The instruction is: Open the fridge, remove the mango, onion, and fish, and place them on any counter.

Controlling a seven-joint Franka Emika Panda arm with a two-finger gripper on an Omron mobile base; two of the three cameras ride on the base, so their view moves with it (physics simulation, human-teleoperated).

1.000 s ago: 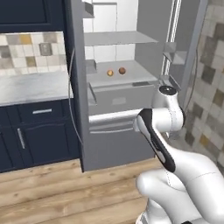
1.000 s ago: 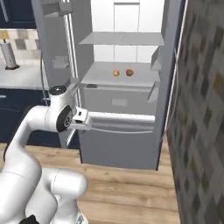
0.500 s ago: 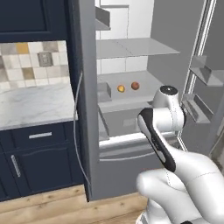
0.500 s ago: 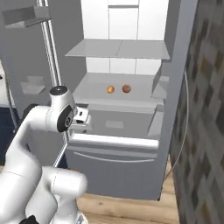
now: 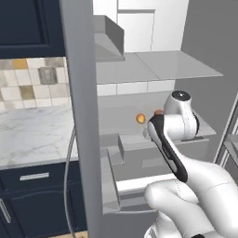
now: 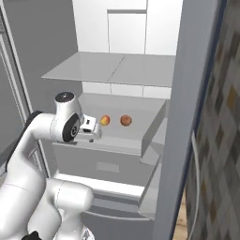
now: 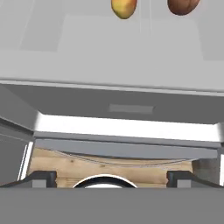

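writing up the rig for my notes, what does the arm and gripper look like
The arm is glossy white with rounded segments, a dark grey joint cap on top and a long black strip down one link. The gripper has a white boxy body and two small dark grey finger tips. No cables are visible.

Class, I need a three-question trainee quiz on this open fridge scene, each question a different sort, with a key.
1. True or false: the fridge doors stand open.
2. Which two items lie on the shelf ahead of the claw? A) mango and onion B) two fish C) bottle and jar
3. Fill in: in the right base view, the mango lies to the ____ of the onion.

Key: 1 true; 2 A; 3 left.
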